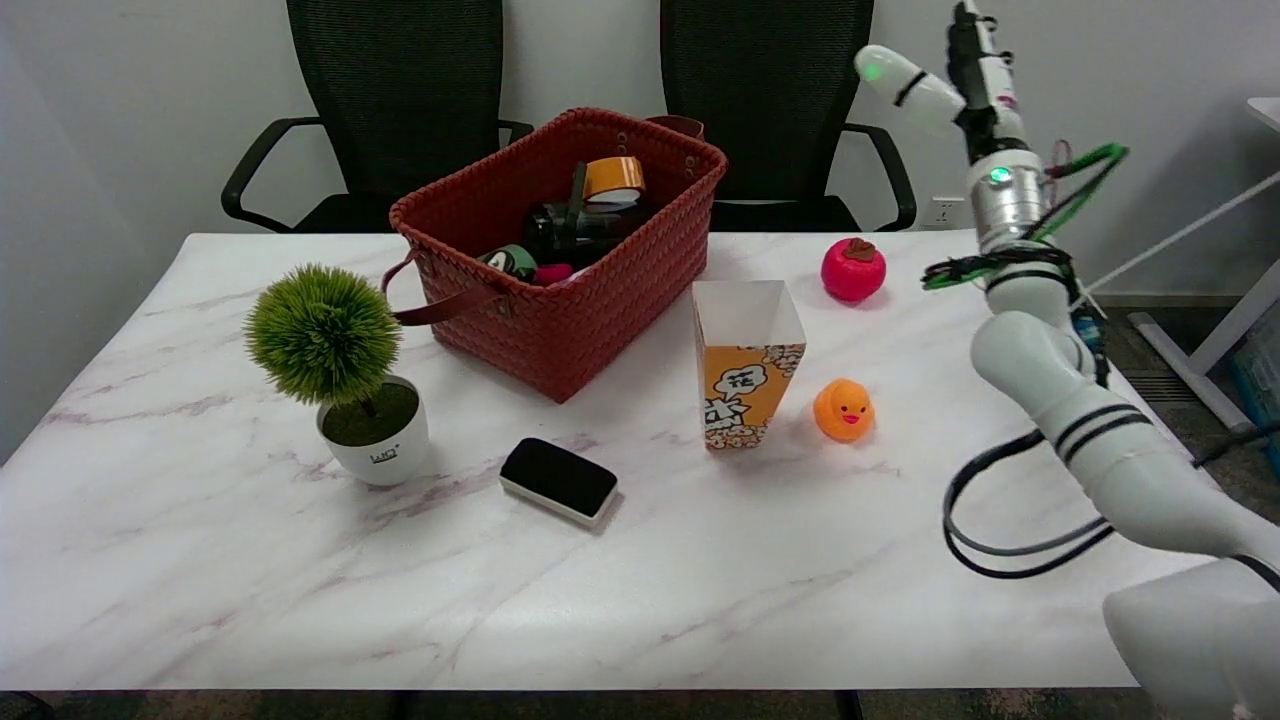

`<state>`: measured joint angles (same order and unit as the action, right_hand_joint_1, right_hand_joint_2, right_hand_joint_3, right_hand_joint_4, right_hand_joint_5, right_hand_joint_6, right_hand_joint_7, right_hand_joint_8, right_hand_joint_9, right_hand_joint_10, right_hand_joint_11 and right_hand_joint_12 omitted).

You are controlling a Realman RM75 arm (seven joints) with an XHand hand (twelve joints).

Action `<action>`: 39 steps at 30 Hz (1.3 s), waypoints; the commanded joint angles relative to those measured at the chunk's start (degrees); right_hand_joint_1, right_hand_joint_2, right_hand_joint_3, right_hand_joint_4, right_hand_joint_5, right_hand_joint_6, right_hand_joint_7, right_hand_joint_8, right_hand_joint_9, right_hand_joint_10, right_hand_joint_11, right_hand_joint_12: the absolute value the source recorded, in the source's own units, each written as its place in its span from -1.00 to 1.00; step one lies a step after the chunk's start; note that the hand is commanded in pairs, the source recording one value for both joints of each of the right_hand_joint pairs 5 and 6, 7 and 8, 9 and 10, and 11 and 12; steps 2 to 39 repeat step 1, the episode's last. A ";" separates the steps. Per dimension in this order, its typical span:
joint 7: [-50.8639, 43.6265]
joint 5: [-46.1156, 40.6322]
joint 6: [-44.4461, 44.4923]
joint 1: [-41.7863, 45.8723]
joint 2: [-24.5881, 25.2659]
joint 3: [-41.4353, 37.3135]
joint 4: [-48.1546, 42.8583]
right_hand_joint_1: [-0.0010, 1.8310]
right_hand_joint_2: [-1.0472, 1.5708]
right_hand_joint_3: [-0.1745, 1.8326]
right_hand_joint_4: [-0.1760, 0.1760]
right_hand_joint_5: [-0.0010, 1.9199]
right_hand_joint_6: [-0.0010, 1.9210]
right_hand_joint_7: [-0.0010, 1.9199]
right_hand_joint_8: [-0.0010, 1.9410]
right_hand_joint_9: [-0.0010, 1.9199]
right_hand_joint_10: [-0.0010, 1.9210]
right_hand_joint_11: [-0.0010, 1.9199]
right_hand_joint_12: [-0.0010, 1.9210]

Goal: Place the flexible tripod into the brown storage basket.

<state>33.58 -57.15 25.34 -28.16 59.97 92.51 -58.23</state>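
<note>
A marble table (200, 560) bears a woven brown basket (600, 300), inside which the black tripod (575, 225) lies among a roll of tape (613, 178) and other items; the right arm (1060, 380) rises at the table's right edge, its hand (975, 60) held high, fingers too indistinct to tell; nearby stand a potted plant (335, 370), popcorn box (748, 360) and toy duck (843, 410).

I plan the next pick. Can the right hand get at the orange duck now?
Probably yes. The orange duck stands free on the table, apart from the popcorn box, with nothing over it. The right hand is raised high beyond it.
</note>
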 commanded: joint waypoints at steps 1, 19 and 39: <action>1.23 -3.87 6.78 15.21 -5.77 -8.85 -6.54 -0.37 0.20 -1.00 0.00 -1.00 -1.00 -0.92 -0.92 -0.92 -0.92 -0.87 -0.87; 1.23 -3.87 6.78 15.21 -5.77 -8.85 -6.54 -0.37 0.20 -1.00 0.00 -1.00 -1.00 -0.92 -0.92 -0.92 -0.92 -0.87 -0.87; 1.23 -3.87 6.78 15.21 -5.77 -8.85 -6.54 -0.37 0.20 -1.00 0.00 -1.00 -1.00 -0.92 -0.92 -0.92 -0.92 -0.87 -0.87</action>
